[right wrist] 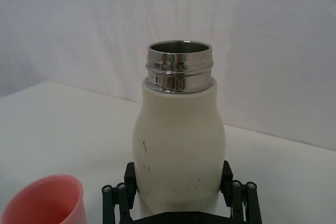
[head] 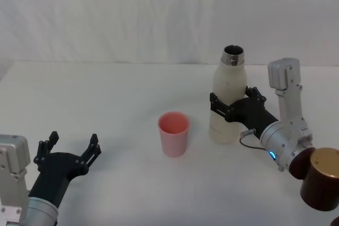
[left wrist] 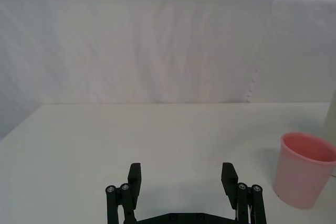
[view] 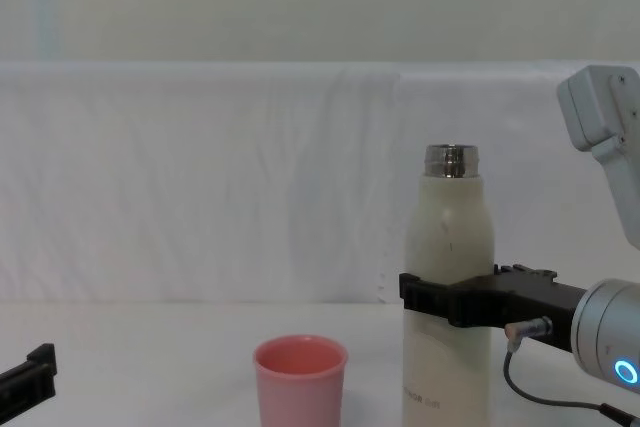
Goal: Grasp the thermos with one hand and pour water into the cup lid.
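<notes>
The thermos [head: 228,99] [right wrist: 178,145] [view: 447,237] stands upright on the white table, right of centre, its steel neck uncapped. My right gripper [head: 234,102] [right wrist: 178,174] [view: 447,299] is open and straddles the thermos at mid-height, with a black finger close against each side of the body. The pink cup lid [head: 173,133] [left wrist: 305,169] [right wrist: 44,203] [view: 300,382] stands upright, mouth up, a little to the left of the thermos and slightly nearer me. My left gripper [head: 74,141] [left wrist: 182,176] hangs open and holds nothing at the near left, well away from the cup lid.
A white cloth covers the table [head: 116,93] and the wall behind it. A dark brown cylinder with a tan top [head: 323,178] at the near right is part of my right arm. Bare table lies between the left gripper and the cup lid.
</notes>
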{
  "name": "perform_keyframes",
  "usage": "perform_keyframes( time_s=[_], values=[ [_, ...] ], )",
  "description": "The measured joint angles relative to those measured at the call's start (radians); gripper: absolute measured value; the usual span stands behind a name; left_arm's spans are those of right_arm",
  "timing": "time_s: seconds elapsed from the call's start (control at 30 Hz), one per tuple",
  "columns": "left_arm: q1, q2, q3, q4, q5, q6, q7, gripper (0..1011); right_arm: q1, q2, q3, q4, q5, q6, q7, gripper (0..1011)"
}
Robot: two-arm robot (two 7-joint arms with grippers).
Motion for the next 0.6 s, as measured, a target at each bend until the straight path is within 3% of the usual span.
perform_keyframes(
  time_s=[0.2,0.6],
  values=[
    [0.000,0.000,0.000,0.000,0.000,0.000,0.000,1001,0.000,0.000,0.000,0.000,0.000,0.000,0.000,1001],
    [0.000,0.000,0.000,0.000,0.000,0.000,0.000,1001,0.000,-0.001,0.000,0.000,-0.002,0.001,0.000,1001]
  ],
)
